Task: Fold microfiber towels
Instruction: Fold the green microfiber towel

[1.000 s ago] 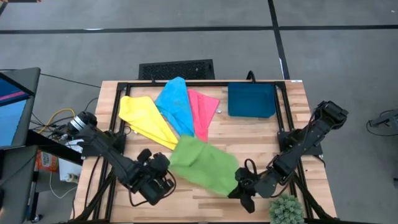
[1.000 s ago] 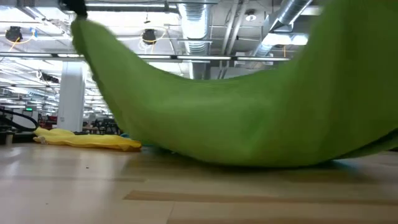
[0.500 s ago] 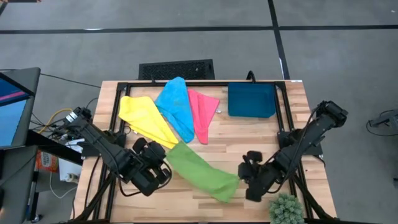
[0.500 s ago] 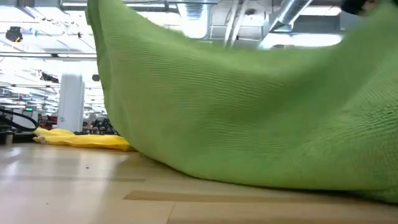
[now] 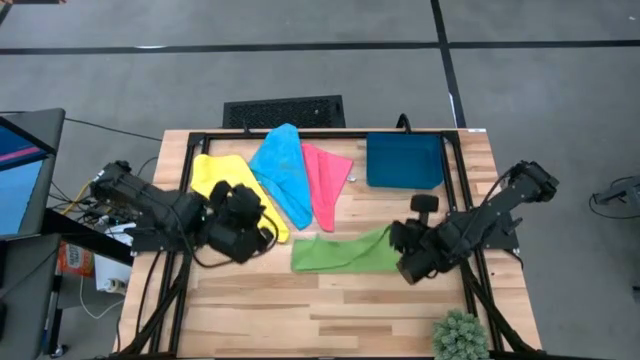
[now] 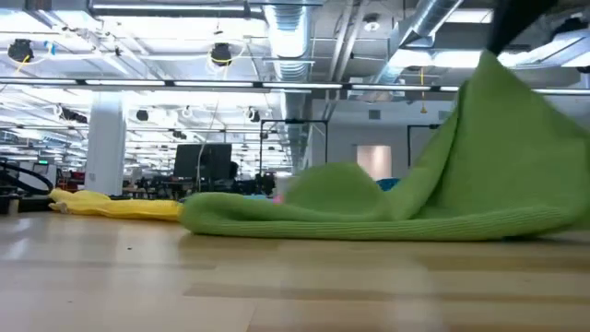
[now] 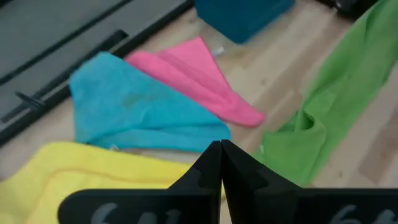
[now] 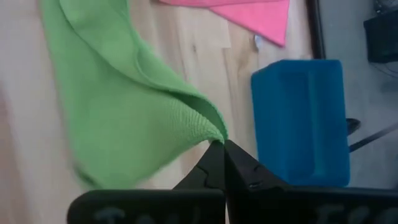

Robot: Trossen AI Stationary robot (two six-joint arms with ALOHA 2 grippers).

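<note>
At the six o'clock half of the table [image 5: 330,310], the green towel [image 5: 342,254] had come down: a second earlier it hung as a wide sheet between the two arms, half a second earlier as a slanted band, and now it lay as a narrow strip across the boards, its left end resting flat. The right gripper [image 5: 401,238] was clamped shut on the strip's three o'clock corner, which the low view showed lifted in a peak above the wood. The right wrist view showed the closed fingertips pinching a folded green edge, with the dark blue tray [image 8: 298,121] beyond. The left gripper [image 5: 247,235] had let go and risen toward twelve o'clock; it sat closed and empty over the near edge of the yellow towel [image 5: 222,182], apart from the green cloth. Its wrist view showed the shut fingers with nothing between them.

The yellow, blue towel [image 5: 281,172] and pink towel [image 5: 324,178] lay fanned at twelve o'clock, unmoved, and looked unfolded. My judgement: the green towel had been doubled lengthwise, a first fold, though its right end was still held up. A second fold was probably needed, and three cloths remained.
</note>
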